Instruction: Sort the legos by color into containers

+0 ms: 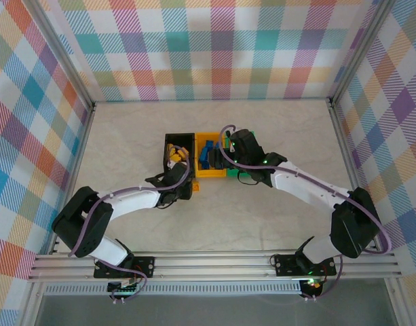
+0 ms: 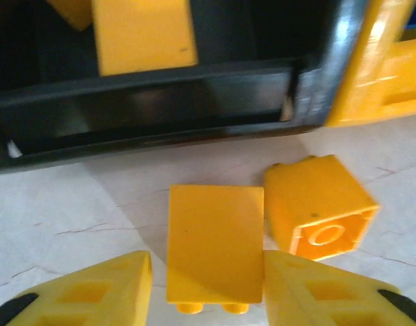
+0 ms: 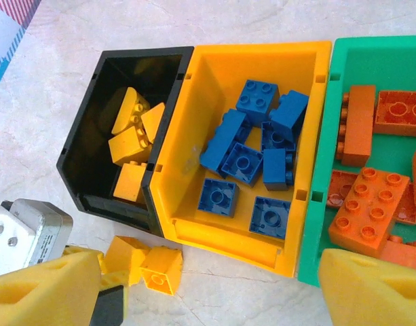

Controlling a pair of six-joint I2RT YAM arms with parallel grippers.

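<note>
We hold our left fingers (image 2: 99,292) wide either side of a yellow lego (image 2: 214,238), a second lego (image 2: 319,207) just past the right fingertip; our right fingers (image 3: 370,285) gape empty.

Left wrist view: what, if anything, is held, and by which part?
The left end effector holds nothing yet: a yellow brick lies on the table between its open fingers, a gap on one side.

Three joined open-topped plastic bins: one black bin (image 3: 82,163), one yellow bin (image 3: 180,136), one green bin (image 3: 323,170). Four yellow studded plastic bricks (image 3: 129,146) lie in the black one and two more (image 3: 160,269) at lower left. There are about eight blue bricks (image 3: 241,163) and at least five orange bricks (image 3: 367,214), cut off at the right edge.
</note>
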